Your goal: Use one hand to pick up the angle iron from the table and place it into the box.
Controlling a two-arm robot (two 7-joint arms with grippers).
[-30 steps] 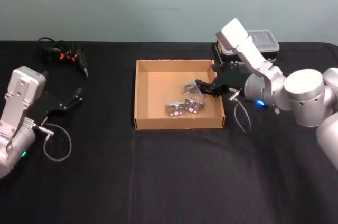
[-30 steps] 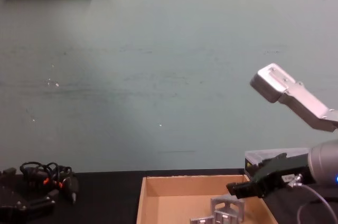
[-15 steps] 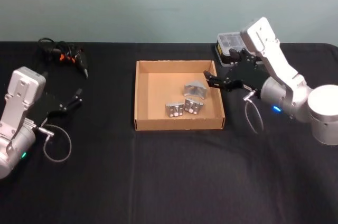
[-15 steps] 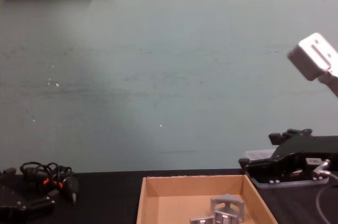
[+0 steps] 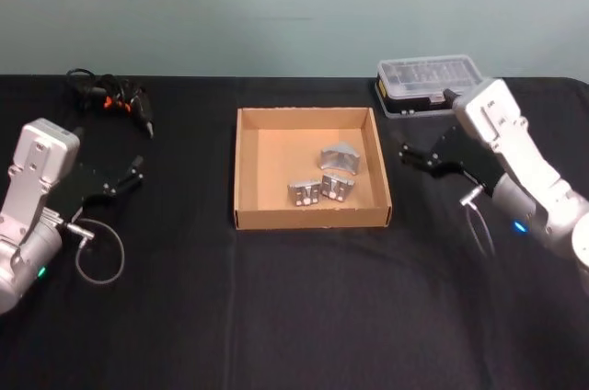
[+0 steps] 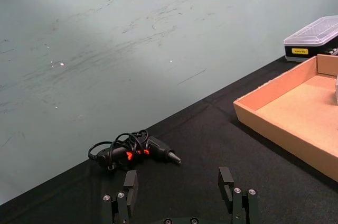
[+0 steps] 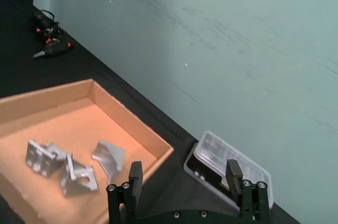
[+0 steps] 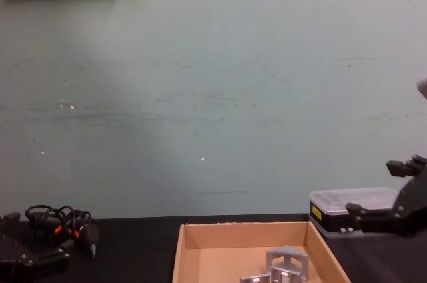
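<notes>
The tan cardboard box (image 5: pixel 308 216) sits mid-table on the black tabletop (image 5: pixel 294 316). Three silver angle irons lie inside it: one (image 5: pixel 340 157) near the right wall and two (image 5: pixel 304 190) (image 5: pixel 337 187) side by side nearer the front. The right wrist view shows the same box (image 7: pixel 134 121) and an angle iron (image 7: pixel 110 158). My right gripper (image 5: pixel 416 156) hovers open and empty just right of the box, outside its wall; its fingers (image 7: pixel 135 176) stand wide apart. At the far left my left gripper (image 5: pixel 129 174) is parked, open and empty (image 6: pixel 178 187).
A clear-lidded plastic case (image 5: pixel 429 85) with a black base stands behind the right gripper, at the back right. A black tool with coiled cable (image 5: pixel 115 97) lies at the back left. Loose grey cable loops (image 5: pixel 99 259) hang by the left arm.
My right gripper has drawn back out of the box to the right and higher, leaving the angle iron inside. The left arm has not moved.
</notes>
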